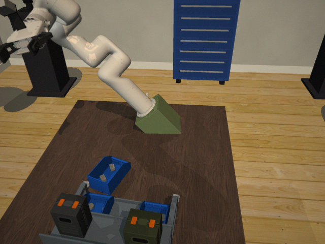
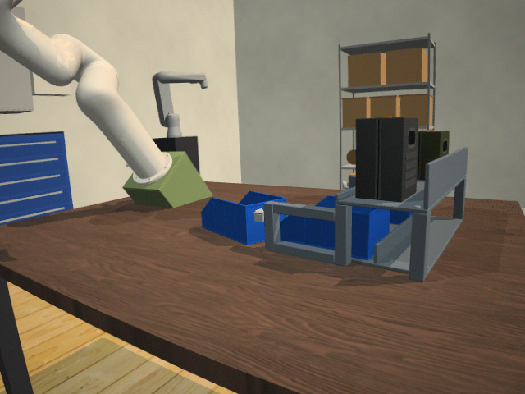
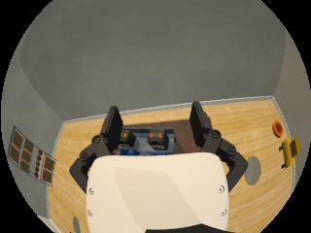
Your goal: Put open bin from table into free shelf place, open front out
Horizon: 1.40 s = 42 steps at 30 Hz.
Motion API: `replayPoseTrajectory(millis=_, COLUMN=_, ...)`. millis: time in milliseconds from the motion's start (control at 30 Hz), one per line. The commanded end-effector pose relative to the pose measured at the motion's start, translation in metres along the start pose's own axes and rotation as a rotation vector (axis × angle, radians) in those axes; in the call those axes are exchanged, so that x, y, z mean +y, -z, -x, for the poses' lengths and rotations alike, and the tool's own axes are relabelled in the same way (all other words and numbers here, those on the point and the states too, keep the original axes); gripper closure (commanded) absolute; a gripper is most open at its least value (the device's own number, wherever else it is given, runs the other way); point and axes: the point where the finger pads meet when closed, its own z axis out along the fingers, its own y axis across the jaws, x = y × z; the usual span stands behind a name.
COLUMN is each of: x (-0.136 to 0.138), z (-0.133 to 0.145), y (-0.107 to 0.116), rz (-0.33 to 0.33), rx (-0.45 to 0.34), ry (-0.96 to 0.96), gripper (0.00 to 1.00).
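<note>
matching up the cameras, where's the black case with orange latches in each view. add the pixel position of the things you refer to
Top: the black case [image 1: 72,216] [image 2: 383,158] [image 3: 156,141] is at lower left, on the shelf's upper board.
Exterior: right of centre, nearer than the green case [image 1: 143,227] [image 2: 433,153] [image 3: 126,139].
Wrist: small, below centre, between the claw's [image 3: 155,121] fingers.
Shared landmark: the green case beside it.

Between the two shelved bins, the shelf offers a gap, reachable from above near its front; a dark case and a green case stand on the upper board behind.
</note>
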Motion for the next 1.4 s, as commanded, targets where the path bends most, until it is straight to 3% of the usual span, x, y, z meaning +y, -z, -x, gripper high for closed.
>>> replayPoseTrajectory(millis=0, x=-0.012, z=0.026, y=0.000, rz=0.067, rx=-0.113, ry=0.067, gripper=0.00)
replayPoseTrajectory(millis=67, x=-0.020, z=0.044, y=0.000, rz=0.114, rx=-0.192, ry=0.114, gripper=0.00)
replayPoseTrajectory(millis=467, x=-0.020, z=0.044, y=0.000, rz=0.114, rx=-0.192, ry=0.114, gripper=0.00)
replayPoseTrajectory(millis=633, x=-0.039, z=0.089, y=-0.001, rz=0.230, rx=-0.391, ry=0.231, gripper=0.00)
replayPoseTrajectory(millis=1033, x=-0.039, z=0.089, y=-0.001, rz=0.230, rx=-0.391, ry=0.231, gripper=0.00)
replayPoseTrajectory(millis=1200, x=-0.058, z=0.135, y=-0.001, rz=0.235, rx=-0.399, ry=0.235, gripper=0.00)
replayPoseTrajectory(millis=1367, x=-0.058, z=0.135, y=-0.001, rz=0.235, rx=-0.399, ry=0.235, gripper=0.00)
